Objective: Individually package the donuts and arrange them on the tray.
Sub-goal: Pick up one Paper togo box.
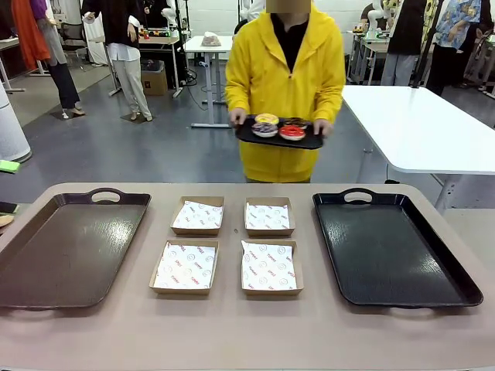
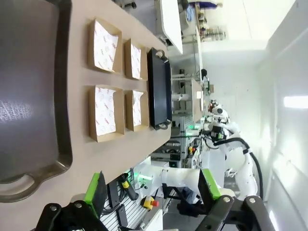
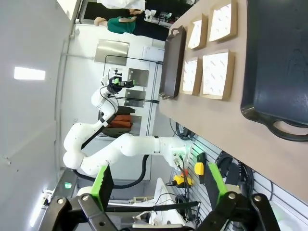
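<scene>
The donuts lie on a small black serving tray (image 1: pixel 311 144) that a person in a yellow hoodie holds in both hands beyond the table's far edge. I make out a yellow-iced donut (image 1: pixel 267 118), a red-iced one (image 1: pixel 292 132), a purple-brown one with white sprinkles (image 1: pixel 264 129) and a dark one (image 1: pixel 298 122). Several paper-lined cardboard boxes (image 1: pixel 186 267) stand empty in the table's middle. A large brown tray (image 1: pixel 69 247) lies at the left, a large black tray (image 1: pixel 390 247) at the right. My left gripper (image 2: pixel 151 187) hangs open off the table's near edge. My right gripper (image 3: pixel 160 185) is open too, holding nothing.
In the left wrist view the brown tray (image 2: pixel 29 96), boxes (image 2: pixel 103 113) and black tray (image 2: pixel 161 86) run along the table. The right wrist view has the black tray (image 3: pixel 279 57) nearest and my left arm (image 3: pixel 120 149) beyond. A white table (image 1: pixel 418 127) stands behind right.
</scene>
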### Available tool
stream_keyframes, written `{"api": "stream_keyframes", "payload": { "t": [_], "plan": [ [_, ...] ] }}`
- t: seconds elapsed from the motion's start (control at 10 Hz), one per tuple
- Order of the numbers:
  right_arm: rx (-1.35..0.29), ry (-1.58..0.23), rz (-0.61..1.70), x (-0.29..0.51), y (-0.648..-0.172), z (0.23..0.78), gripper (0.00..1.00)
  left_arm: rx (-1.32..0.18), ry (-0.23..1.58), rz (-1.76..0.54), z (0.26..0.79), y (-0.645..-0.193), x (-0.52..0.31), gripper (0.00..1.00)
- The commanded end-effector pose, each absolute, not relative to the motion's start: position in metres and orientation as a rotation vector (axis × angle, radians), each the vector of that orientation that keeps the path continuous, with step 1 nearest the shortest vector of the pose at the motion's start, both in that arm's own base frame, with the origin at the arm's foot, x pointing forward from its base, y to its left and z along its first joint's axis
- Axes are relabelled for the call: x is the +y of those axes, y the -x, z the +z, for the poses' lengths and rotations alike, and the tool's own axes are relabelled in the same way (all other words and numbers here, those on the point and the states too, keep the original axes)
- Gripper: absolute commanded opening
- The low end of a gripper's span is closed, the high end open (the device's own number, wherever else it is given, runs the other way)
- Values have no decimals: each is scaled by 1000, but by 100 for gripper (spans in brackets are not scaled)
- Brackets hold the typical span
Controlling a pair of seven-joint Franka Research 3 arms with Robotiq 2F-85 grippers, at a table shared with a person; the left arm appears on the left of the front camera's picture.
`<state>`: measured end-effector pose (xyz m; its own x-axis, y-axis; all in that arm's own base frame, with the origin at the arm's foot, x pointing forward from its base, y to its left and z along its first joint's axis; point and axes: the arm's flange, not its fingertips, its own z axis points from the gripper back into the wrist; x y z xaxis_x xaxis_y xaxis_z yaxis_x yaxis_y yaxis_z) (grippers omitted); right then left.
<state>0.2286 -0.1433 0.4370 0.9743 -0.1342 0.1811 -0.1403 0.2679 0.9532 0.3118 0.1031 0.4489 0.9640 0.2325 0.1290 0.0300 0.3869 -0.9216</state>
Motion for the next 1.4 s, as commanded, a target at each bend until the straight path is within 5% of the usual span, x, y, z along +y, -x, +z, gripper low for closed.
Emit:
{"api": "stream_keyframes", "payload": {
  "t": [0.0, 0.2, 1.3],
  "plan": [
    [-264, -1304, 24, -133, -228, 441, 100, -293, 1205, 141, 447, -308, 119, 100],
    [-240, -1291, 7, -141, -228, 439, 100, -304, 1091, 52, 454, -303, 114, 100],
    [-240, -1291, 7, -141, -228, 439, 100, -276, 1176, 162, 447, -305, 120, 100]
  ]
}}
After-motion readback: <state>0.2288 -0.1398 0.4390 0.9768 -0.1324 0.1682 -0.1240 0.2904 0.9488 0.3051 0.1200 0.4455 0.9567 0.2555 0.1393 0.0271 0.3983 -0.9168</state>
